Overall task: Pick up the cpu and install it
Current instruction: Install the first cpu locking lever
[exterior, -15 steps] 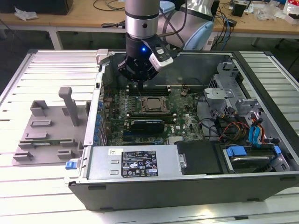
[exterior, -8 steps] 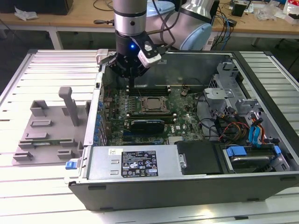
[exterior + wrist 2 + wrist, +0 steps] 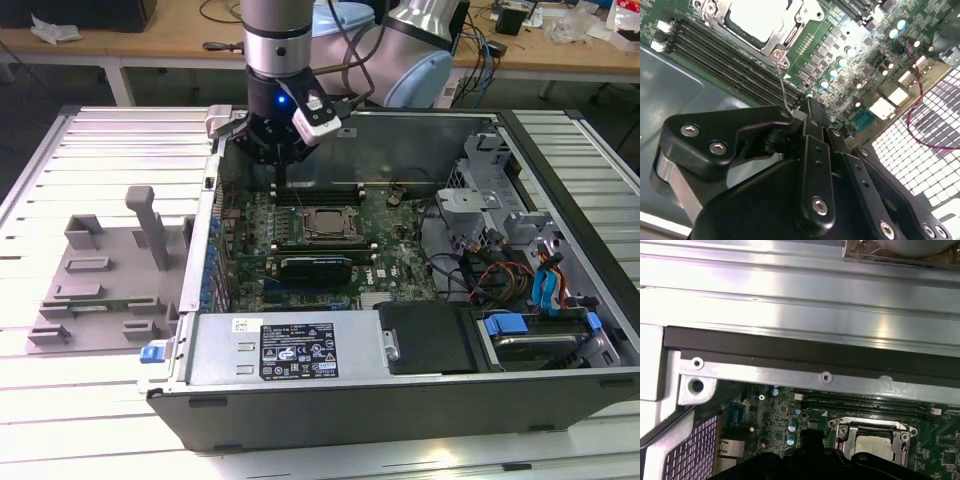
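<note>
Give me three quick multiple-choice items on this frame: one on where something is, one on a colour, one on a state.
1. Where does the cpu lie?
A. On the grey fixture beside the case
B. In the socket on the motherboard
C. On top of the power supply

2. What colour is the wrist light on the arm?
A. Red
B. Green
C. Blue

3. How does the computer case stand?
A. Open, with its inside exposed
B. Closed with its side panel on
C. Tipped upside down

Answers: 1 B, its silvery top sits inside the socket's metal frame. 2 C, it glows blue in the exterior view. 3 A, the board, cables and drive bays are all in plain sight.
</note>
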{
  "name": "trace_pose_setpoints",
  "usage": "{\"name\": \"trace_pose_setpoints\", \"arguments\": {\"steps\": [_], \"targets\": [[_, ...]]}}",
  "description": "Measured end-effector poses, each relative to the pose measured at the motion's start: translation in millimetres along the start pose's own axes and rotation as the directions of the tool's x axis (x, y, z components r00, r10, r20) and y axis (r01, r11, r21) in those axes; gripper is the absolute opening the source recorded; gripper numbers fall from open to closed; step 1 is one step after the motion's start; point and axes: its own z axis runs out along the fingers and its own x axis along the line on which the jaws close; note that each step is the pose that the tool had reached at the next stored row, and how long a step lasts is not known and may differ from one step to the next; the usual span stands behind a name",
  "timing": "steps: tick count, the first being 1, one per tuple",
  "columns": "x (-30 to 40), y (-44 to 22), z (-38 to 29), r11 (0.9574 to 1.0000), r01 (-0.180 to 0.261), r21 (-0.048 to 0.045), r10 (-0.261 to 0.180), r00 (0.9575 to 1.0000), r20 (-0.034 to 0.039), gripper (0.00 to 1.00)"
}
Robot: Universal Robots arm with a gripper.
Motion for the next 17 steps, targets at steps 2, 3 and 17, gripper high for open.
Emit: {"name": "trace_pose_setpoints", "arguments": {"steps": [2,3,17], "targets": [[-0.3,2.8,0.1,1.0000,-0.004,0.0000,0.004,1.0000,0.0001,0.11],[-0.3,2.9,0.1,1.0000,-0.004,0.0000,0.004,1.0000,0.0001,0.11],[-22.8,1.1,0.1,1.0000,-0.004,0.0000,0.004,1.0000,0.0001,0.11]]}}
